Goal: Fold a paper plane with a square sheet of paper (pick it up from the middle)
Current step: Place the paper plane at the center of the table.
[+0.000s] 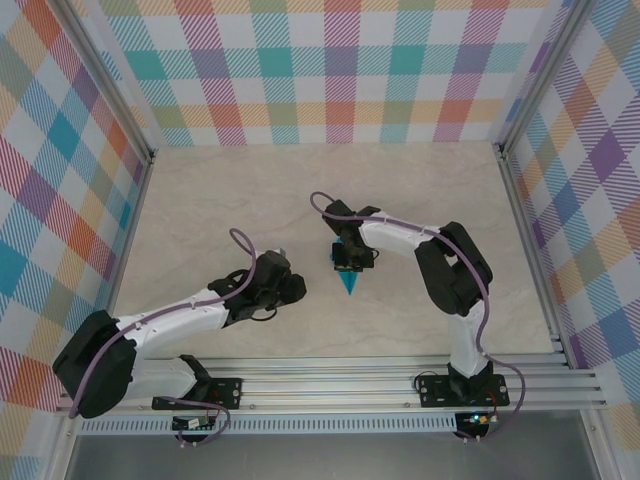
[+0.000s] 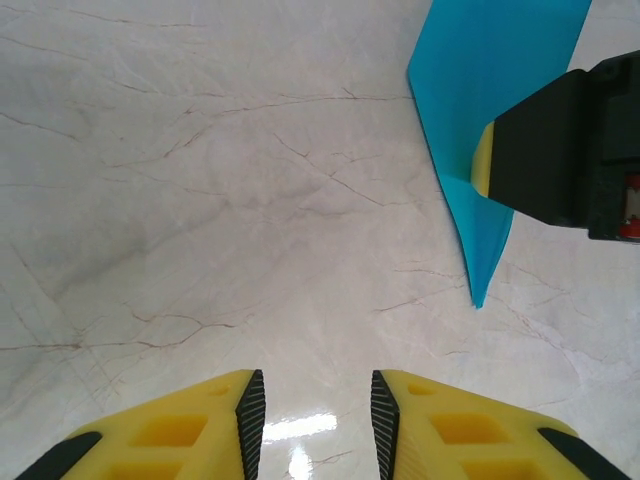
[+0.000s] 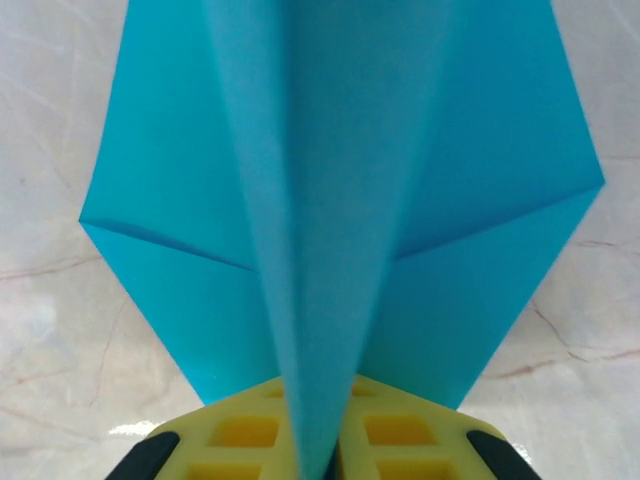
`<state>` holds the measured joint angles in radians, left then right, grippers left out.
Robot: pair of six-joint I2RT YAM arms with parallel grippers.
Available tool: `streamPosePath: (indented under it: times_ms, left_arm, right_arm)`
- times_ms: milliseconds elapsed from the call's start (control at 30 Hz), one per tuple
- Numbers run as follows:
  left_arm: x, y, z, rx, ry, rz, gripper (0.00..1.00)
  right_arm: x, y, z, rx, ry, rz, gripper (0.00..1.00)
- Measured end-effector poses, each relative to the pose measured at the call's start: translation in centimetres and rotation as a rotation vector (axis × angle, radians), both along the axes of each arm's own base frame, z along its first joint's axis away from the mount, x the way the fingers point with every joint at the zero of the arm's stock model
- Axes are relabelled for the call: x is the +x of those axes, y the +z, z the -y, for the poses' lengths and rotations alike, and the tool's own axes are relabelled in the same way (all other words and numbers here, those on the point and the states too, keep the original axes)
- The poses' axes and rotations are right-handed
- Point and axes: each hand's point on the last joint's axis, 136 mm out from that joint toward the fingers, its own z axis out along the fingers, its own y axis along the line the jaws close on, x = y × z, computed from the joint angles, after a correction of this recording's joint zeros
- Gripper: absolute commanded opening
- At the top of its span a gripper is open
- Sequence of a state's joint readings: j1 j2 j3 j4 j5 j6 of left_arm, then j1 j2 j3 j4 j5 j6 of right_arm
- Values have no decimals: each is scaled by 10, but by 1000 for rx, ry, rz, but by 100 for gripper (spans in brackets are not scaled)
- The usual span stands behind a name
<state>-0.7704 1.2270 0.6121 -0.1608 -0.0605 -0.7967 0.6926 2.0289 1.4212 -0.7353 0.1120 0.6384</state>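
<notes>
Right wrist view, first check: how is the right gripper (image 3: 318, 445) set?
— Pinched shut on the paper plane (image 3: 340, 200) along its centre crease, probably to press the fold; the wings spread to either side.
— And the left gripper (image 2: 318, 405)?
— Jaws partly apart, holding nothing, low over the marble-pattern table (image 2: 200, 200) near the plane's tip. The path between them looks unobstructed.

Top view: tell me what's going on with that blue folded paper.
The right end effector is shut on the teal-blue folded paper plane, pinching it along its centre crease, with the sharp tip pointing toward the arms' bases. The left end effector sits off to the side over the marble-patterned table, its fingers apart and holding nothing. The folding looks largely done.
</notes>
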Motion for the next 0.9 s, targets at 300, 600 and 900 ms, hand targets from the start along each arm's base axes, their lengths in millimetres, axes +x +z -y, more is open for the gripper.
streamPosePath:
  times_ms: [300, 600, 900]
  left_arm:
    - [-4, -4, -9, 18, 13, -8, 37]
    - [-4, -3, -10, 19, 16, -5, 37]
    - [-2, 6, -20, 36, 48, 31, 39]
  right_arm:
    - [1, 0, -2, -6, -11, -15, 17]
    - [-3, 14, 3, -24, 10, -21, 38]
    - [1, 105, 15, 37, 41, 182, 54]
